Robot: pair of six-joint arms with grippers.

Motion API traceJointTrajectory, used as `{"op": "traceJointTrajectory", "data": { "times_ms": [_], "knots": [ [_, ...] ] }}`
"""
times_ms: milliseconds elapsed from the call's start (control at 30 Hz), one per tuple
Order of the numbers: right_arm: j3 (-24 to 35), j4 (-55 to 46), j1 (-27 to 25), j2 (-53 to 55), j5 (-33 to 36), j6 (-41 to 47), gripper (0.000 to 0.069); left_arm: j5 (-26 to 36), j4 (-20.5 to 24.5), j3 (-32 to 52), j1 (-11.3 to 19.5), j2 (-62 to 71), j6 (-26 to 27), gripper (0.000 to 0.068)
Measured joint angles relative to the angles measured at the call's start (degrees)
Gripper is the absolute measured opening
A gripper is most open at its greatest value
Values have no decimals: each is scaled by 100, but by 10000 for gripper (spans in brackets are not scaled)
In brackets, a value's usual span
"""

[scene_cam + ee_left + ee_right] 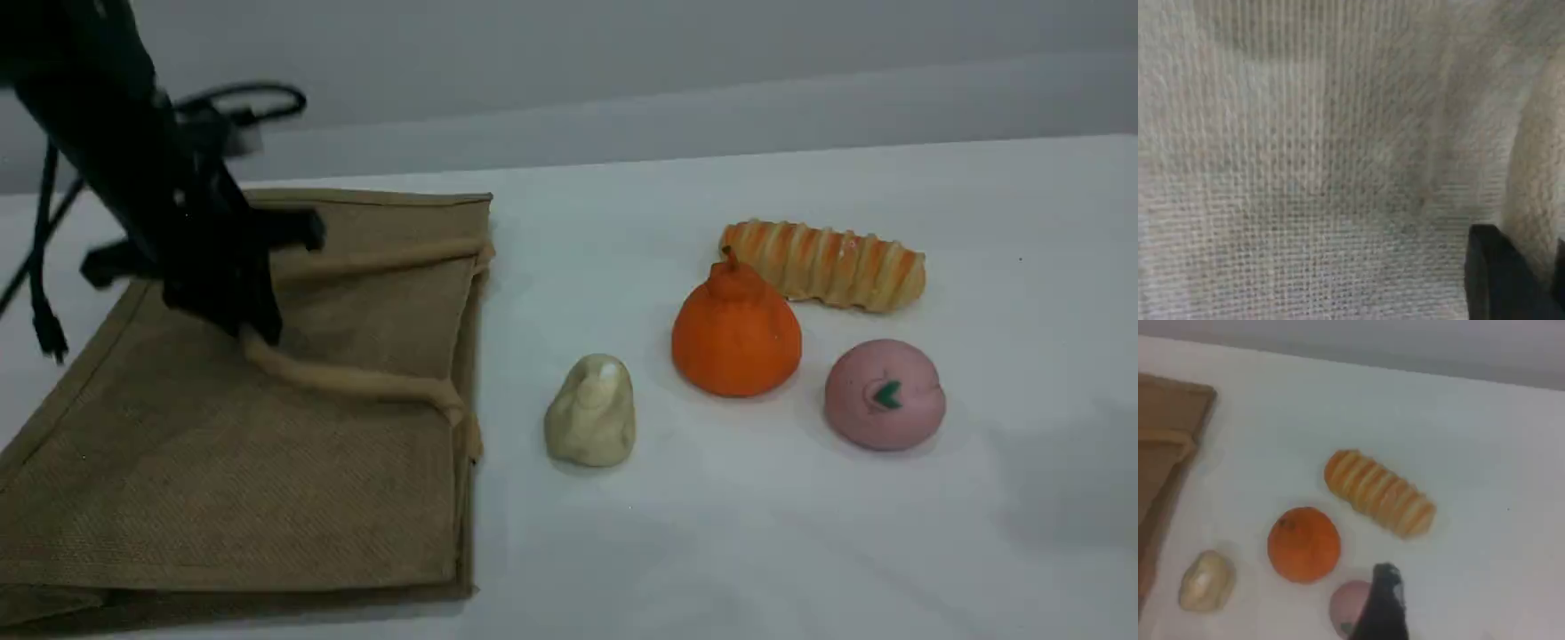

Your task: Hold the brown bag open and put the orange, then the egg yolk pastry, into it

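The brown bag lies flat at the left edge of the tabletop, its mouth facing right and its lower left part cut off by the picture's border. The left gripper is down on the bag's upper face, shut on the near handle, whose rope runs from the fingertips rightward to the bag's mouth edge. The far handle lies slack behind it. In the left wrist view only coarse weave fills the picture, with a pale strip of handle at the right beside one dark fingertip; the pinch itself is hard to make out there, probably because the lens is so close.

The orange stands right of the bag toward the table's middle, well apart from the left gripper. The egg yolk pastry sits between the bag's mouth and the orange, nearer the front edge. A striped bread lies just behind the orange, and a pink bun just to its right.

The right gripper hangs above the bun with its jaws wide, holding nothing; only one blurred fingertip shows, hiding part of the bun.
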Motion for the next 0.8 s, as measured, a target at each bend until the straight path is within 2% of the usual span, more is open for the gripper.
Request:
{"op": "traceJointTrajectory", "data": {
  "times_ms": [200, 300, 600, 700, 800],
  "knots": [
    [0, 148, 0, 0, 7, 0, 571, 746, 31, -520, 0, -521, 465, 85],
    [0, 237, 6, 56, 75, -82, 571, 1332, 220, -924, 0, -742, 563, 85],
    [5, 1183, 6, 815, 81, -914, 571, 3162, 319, -2099, 0, -1002, 903, 85],
    [5, 1484, 6, 1162, 75, -1230, 571, 3465, 258, -2416, 0, -1002, 903, 85],
    [5, 1792, 6, 1499, 75, -1550, 571, 3475, 40, -2749, 0, -1002, 1183, 85]
  ]
}}
